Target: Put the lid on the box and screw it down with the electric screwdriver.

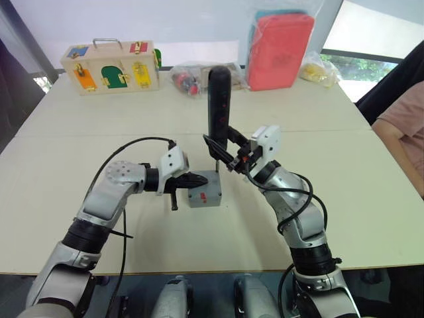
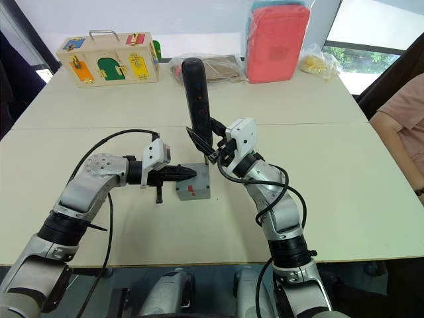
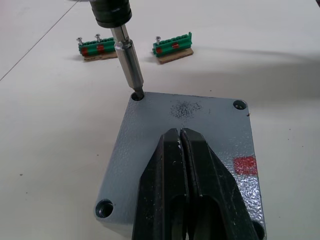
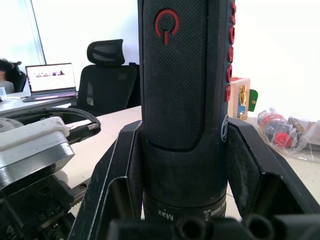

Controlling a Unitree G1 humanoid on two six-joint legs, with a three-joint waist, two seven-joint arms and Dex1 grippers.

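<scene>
A pale cream worktop [image 1: 344, 199] fills the room's middle. Bright daylight comes through a window [image 1: 371, 40] behind it. In the right wrist view, a black office chair [image 4: 107, 75] stands beside a desk bearing an open laptop [image 4: 50, 80].

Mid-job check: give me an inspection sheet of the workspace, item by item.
Surface: pale table, a seam running across it.
Job's things: lid sits on the box; screwdriver upright, bit in a corner screw hole.
Clutter: wooden latch box, red case, bagged items at the far edge; two green connector blocks with screws beyond the box.
Grippers: left gripper shut, pressing on the lid; right gripper clamped round the screwdriver.
Cables: black leads loop along both arms, one above the left forearm.
Surroundings: person's arm at the table's right; office chair and laptop behind.
</scene>
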